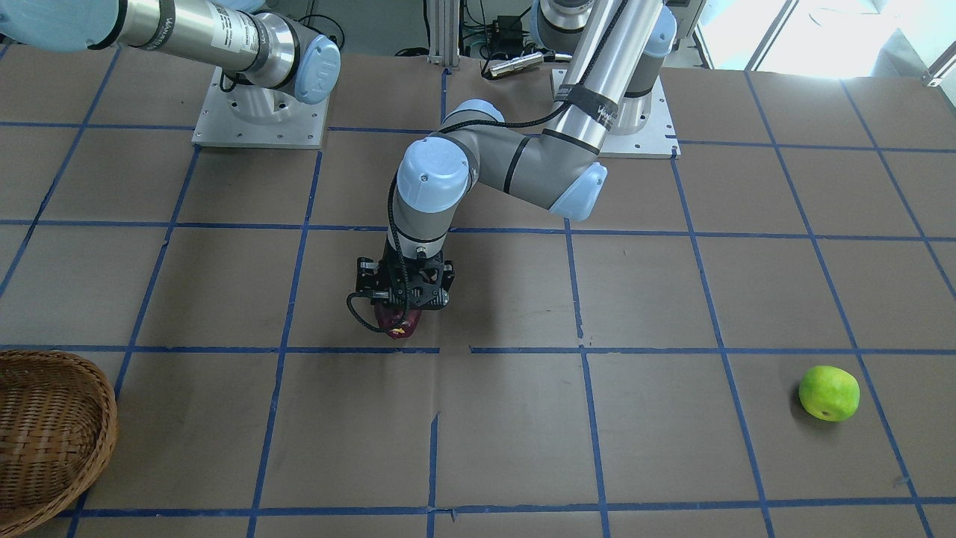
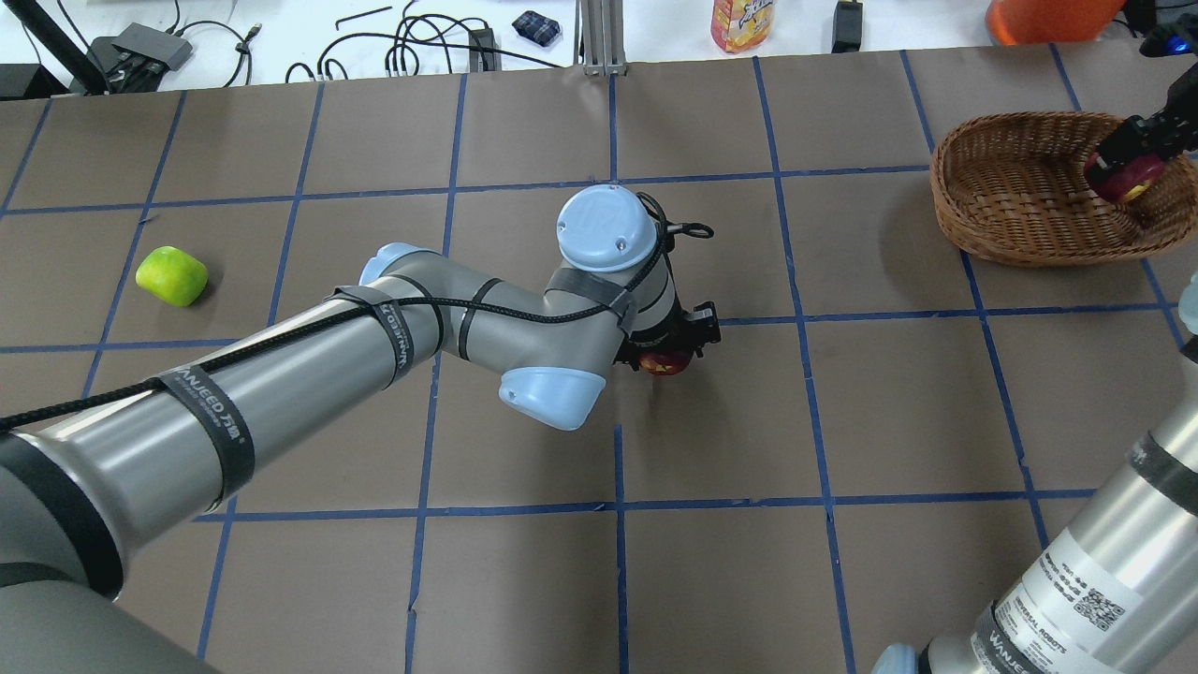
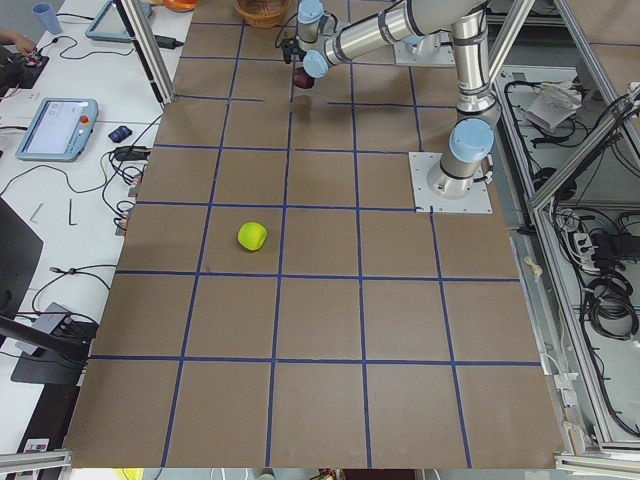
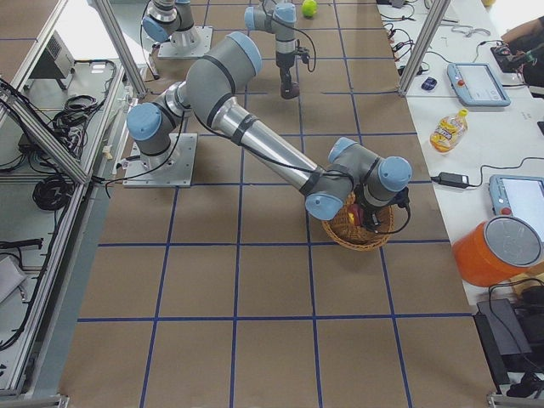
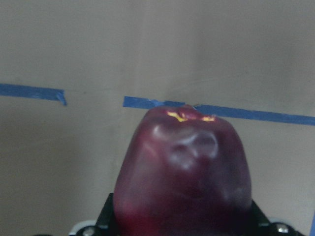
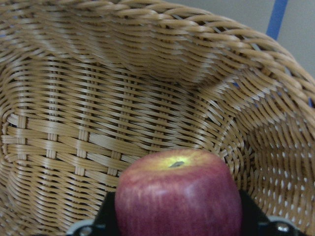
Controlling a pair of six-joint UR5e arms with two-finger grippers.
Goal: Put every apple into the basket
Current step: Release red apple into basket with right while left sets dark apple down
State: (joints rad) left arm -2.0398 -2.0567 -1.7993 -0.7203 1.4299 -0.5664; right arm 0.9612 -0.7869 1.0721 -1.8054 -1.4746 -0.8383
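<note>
My left claw (image 1: 402,314) is clamped on the dark maroon apple (image 5: 184,172) at mid-table. My right claw (image 2: 1130,167) grips the streaky red apple (image 6: 177,201) over the hollow of the round brown wicker basket (image 2: 1011,225). The yellow-green apple (image 2: 171,275) lies well apart.

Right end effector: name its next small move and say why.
Probably open the right end effector and let go. It is shut on the streaky red apple, and the right wrist view shows the basket with its woven inside directly beyond that apple, so a release should drop it in.
</note>
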